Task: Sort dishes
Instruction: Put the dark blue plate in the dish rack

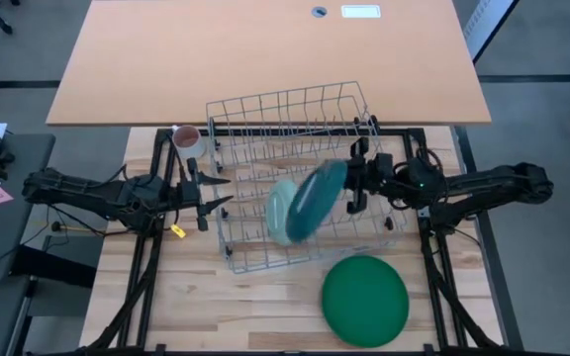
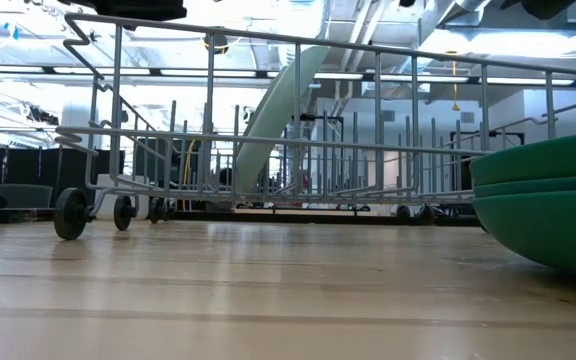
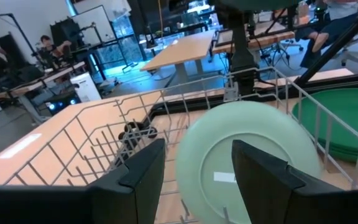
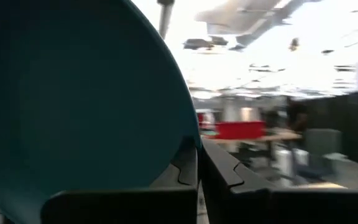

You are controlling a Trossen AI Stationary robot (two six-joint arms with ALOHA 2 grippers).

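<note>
1. A wire dish rack [image 1: 295,178] sits at the middle of the wooden worktop [image 1: 216,297], reaching back to the worktop's far edge.
2. The right gripper [image 1: 352,183] is over the rack's right side, its fingers pinched tight on the rim of the dark teal plate [image 1: 317,200]; the right wrist view shows that rim wedged between the two dark fingers [image 4: 185,171].
3. The teal plate is held tilted above the rack's interior, partly overlapping the pale mint plate [image 1: 281,211] as seen from above.
4. The mint plate stands on edge inside the rack, leaning, near its centre; the low view shows it rising between the wires [image 2: 278,110].
5. The left gripper [image 1: 218,190] hovers at the rack's left wall, fingers apart and holding nothing, pointed at the mint plate [image 3: 241,165].
6. The dark green plates [image 1: 365,300] lie stacked flat near the worktop's front right corner, just outside the rack.
7. A pinkish-white mug [image 1: 187,139] stands by the rack's far left corner.
</note>
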